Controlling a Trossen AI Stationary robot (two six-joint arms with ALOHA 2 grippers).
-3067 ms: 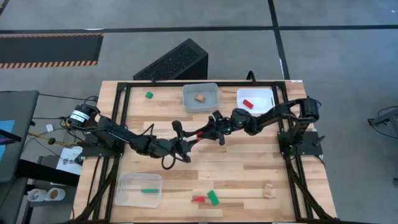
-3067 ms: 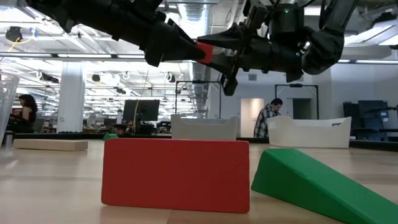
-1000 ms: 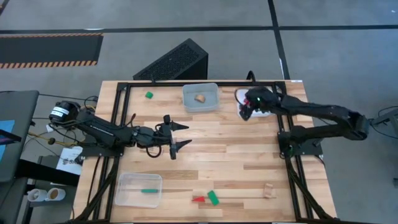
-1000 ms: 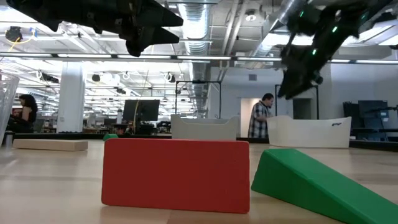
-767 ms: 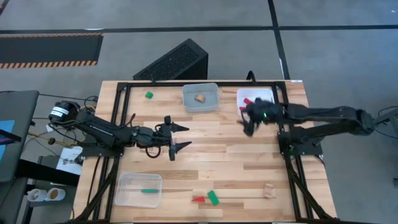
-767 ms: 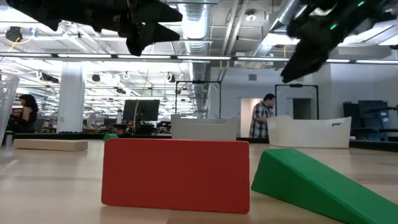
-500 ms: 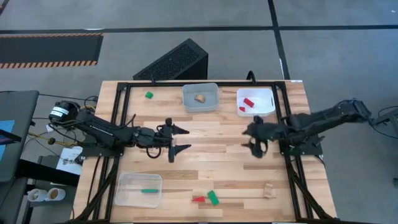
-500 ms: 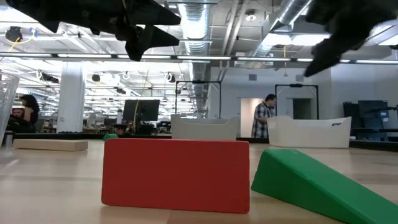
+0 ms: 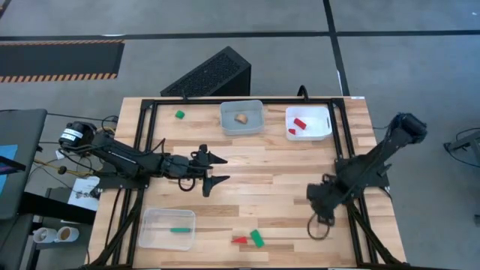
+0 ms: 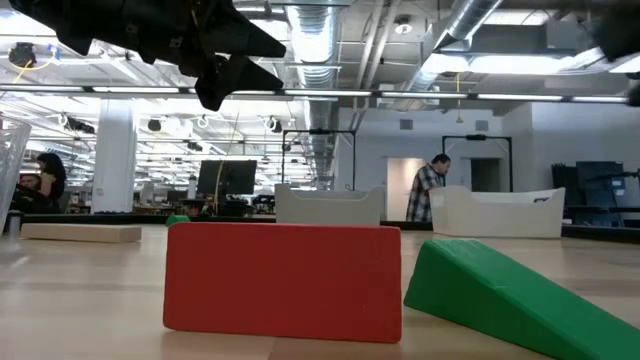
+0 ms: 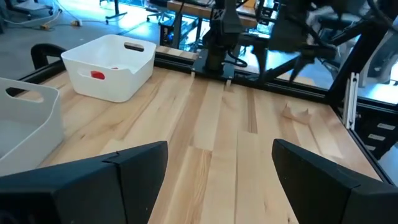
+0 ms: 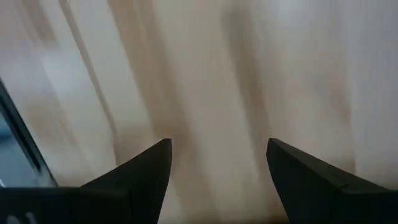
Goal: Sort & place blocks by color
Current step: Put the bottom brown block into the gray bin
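Note:
My left gripper (image 9: 216,170) hangs open and empty over the middle of the table; it also shows in the low view (image 10: 228,52). My right gripper (image 9: 319,225) is open and empty, pointing down over the near right part of the table. A red bar (image 9: 238,240) and a green wedge (image 9: 257,238) lie flat near the front edge. A green block (image 9: 180,115) lies at the far left. A light wood block (image 11: 297,112) lies below my right gripper, which covers it in the high view.
A grey bin (image 9: 241,109) at the far middle holds a wood piece. A white bin (image 9: 309,112) at the far right holds two red blocks. A clear bin (image 9: 150,229) at the near left holds a green bar. Black frame rails (image 9: 150,135) border the table.
My right gripper has left the white bin at the far right. It has swung fast toward the table's near edge and now points down over the near right part. My left gripper has opened over the middle.

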